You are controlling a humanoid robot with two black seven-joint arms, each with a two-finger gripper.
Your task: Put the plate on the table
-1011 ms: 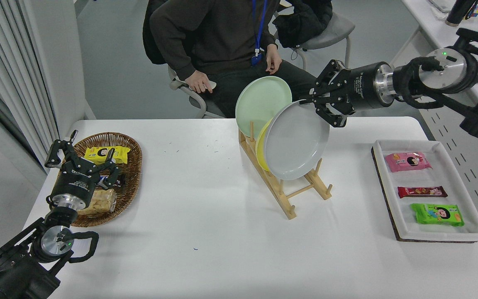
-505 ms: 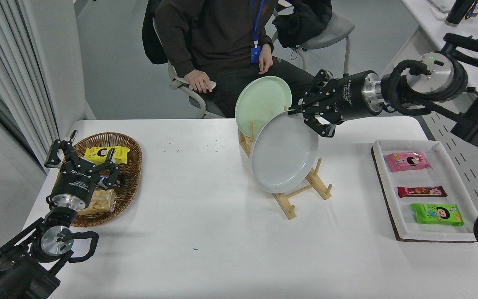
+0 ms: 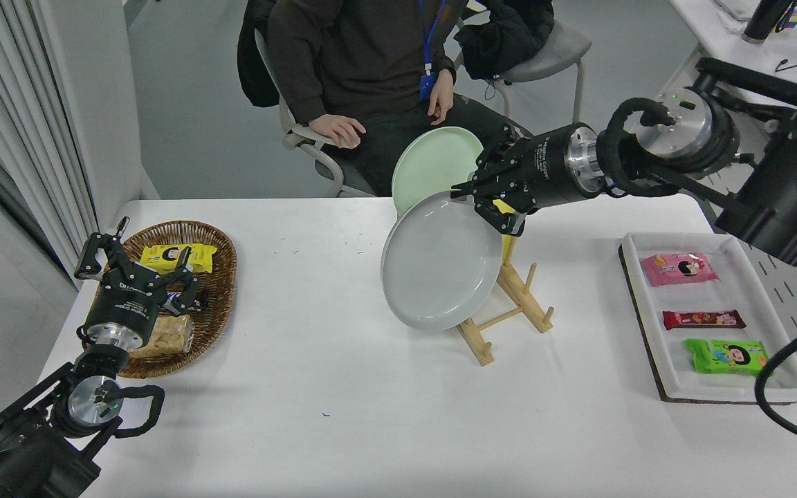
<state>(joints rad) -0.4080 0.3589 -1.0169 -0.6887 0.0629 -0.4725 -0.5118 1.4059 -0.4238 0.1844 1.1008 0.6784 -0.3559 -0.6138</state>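
The pale grey plate (image 3: 440,263) hangs tilted in the air above the white table (image 3: 343,387), in front of the wooden rack. My right gripper (image 3: 476,197) is shut on the plate's upper right rim, its arm reaching in from the right edge. The plate's lower rim is just left of the rack's front end and I cannot tell whether it touches anything. My left gripper (image 3: 137,266) is parked open at the lower left, over a wicker basket.
A wooden plate rack (image 3: 509,304) holds a mint-green plate (image 3: 429,162) and a yellow plate (image 3: 507,243), mostly hidden. A wicker basket (image 3: 215,290) of snacks sits left. A white tray (image 3: 717,387) of snack packets lies right. A person sits beyond the far edge.
My right gripper has carried the grey plate out of the rack, leftward and slightly down. The person's hands shifted a little. The left arm has not moved.
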